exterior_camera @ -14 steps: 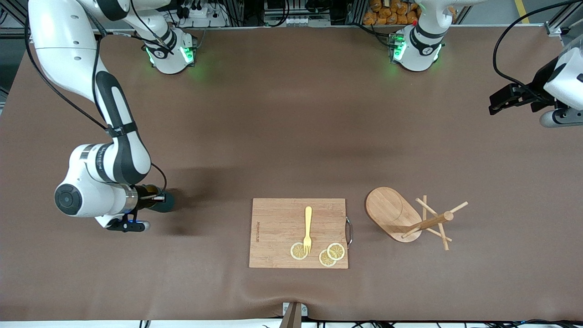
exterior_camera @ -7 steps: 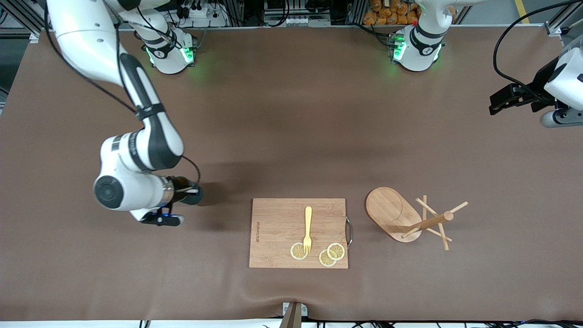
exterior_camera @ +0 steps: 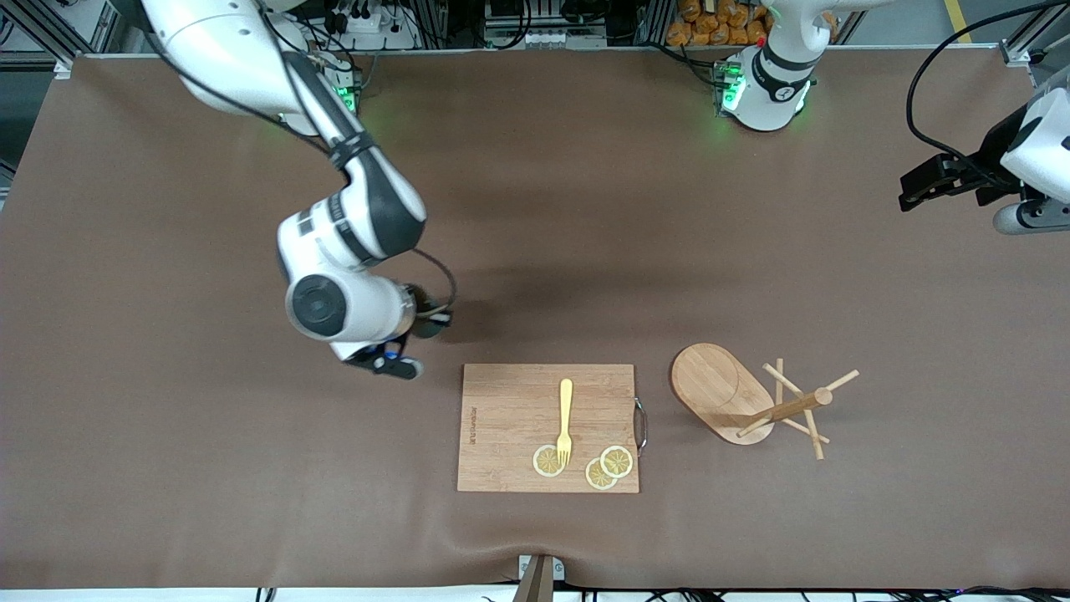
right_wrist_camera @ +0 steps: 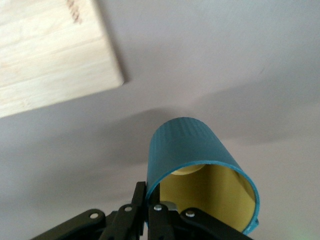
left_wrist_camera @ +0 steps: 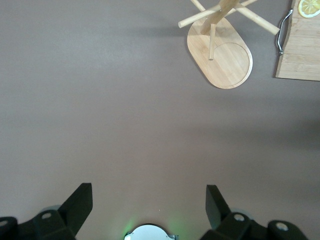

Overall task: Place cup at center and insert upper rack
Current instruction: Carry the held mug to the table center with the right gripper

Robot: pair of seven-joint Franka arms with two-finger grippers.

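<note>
Holding the cup (right_wrist_camera: pixel 195 165) by its rim, your right gripper (exterior_camera: pixel 418 322) hangs over bare table near the corner of the cutting board (exterior_camera: pixel 547 427). The fingers pinch only the thin wall, one inside and one outside, so the cup could tip or slip if you stop hard. Set it down too close and it could bump the board's edge. I think the cup is tilted, but the arm hides most of it from the front camera.

On the board lie a yellow fork (exterior_camera: pixel 565 420) and lemon slices (exterior_camera: pixel 585 465). Keep the cup off them.

Next comes the mug tree (exterior_camera: pixel 752 401), standing just beside the board toward the left arm's end. Its thin pegs could catch a finger.

Your left gripper (left_wrist_camera: pixel 149 205) waits, open and empty, over bare table at that end.
</note>
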